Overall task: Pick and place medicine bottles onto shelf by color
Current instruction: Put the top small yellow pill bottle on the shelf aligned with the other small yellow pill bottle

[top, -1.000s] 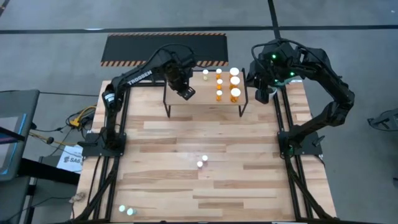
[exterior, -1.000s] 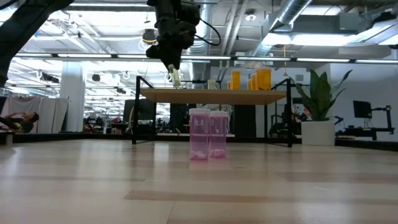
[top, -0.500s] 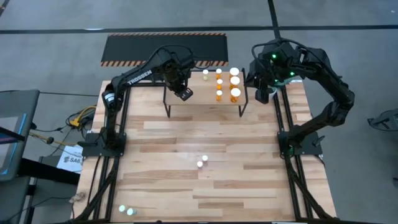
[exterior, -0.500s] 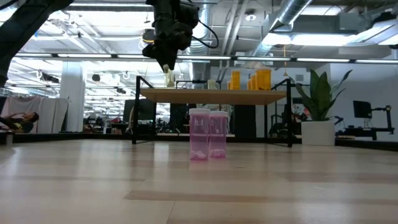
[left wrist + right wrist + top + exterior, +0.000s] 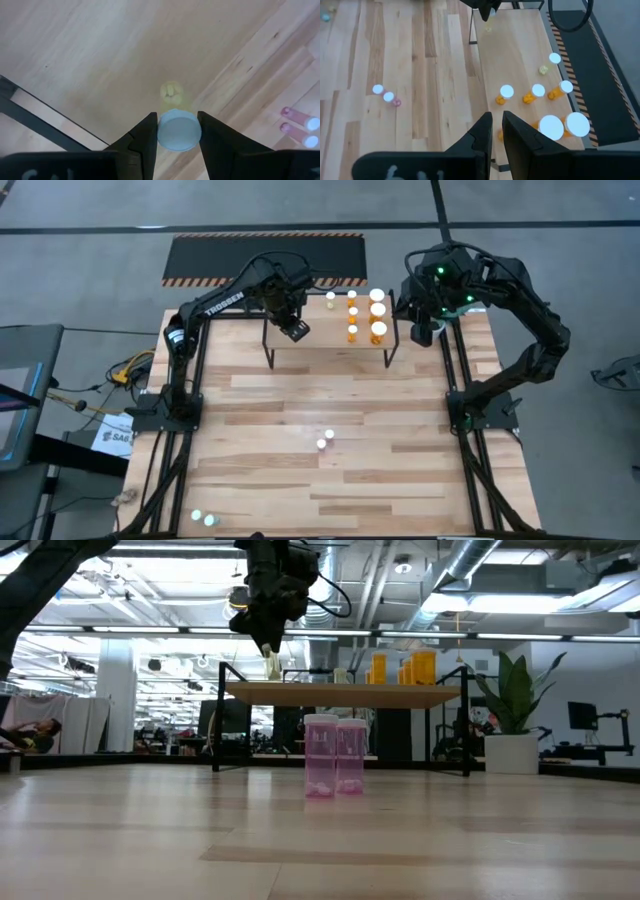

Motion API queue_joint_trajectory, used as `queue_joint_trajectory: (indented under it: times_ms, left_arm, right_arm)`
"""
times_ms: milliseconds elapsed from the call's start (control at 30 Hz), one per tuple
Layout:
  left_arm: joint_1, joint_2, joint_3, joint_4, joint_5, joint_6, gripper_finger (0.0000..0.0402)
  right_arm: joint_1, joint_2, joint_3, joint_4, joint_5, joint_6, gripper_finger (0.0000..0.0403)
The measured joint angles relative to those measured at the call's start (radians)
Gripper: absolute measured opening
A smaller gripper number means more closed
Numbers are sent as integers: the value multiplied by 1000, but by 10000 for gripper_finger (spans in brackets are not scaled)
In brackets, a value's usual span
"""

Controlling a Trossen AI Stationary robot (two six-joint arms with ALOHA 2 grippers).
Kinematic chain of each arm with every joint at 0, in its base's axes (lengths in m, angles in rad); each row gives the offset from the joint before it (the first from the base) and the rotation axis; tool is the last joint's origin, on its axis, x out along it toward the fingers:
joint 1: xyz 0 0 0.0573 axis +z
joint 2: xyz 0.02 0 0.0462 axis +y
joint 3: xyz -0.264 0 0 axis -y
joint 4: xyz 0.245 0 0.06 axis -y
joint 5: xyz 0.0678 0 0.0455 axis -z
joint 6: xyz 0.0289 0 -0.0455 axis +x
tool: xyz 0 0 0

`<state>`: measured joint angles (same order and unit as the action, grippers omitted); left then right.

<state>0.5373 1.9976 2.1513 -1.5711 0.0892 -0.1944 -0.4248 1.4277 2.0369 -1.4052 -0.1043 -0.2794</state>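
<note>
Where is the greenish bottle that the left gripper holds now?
In the high view, the greenish bottle is gripped by the left gripper above the shelf's left part, left of the orange bottles.

I see a table (image 5: pixel 300 410) of pale, matt wood planks. The shelf (image 5: pixel 320 330) has a smooth light wood top on thin black metal legs. The medicine bottles (image 5: pixel 335 755) look like translucent glossy plastic with smooth white caps. Behind lies a matt black mat (image 5: pixel 265 255).
</note>
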Motion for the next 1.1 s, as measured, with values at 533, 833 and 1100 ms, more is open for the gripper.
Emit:
queue_joint_trajectory:
  times_ms: [533,833,1100]
  left_arm:
    - [0,0,0,23,-22,14,137]
    - [0,0,0,40,-23,23,154]
    - [4,0,87,11,-50,34,197]
  right_arm:
    - [0,0,0,0,0,-10,65]
    - [0,0,0,0,0,-17,65]
    - [0,0,0,-1,0,-17,65]
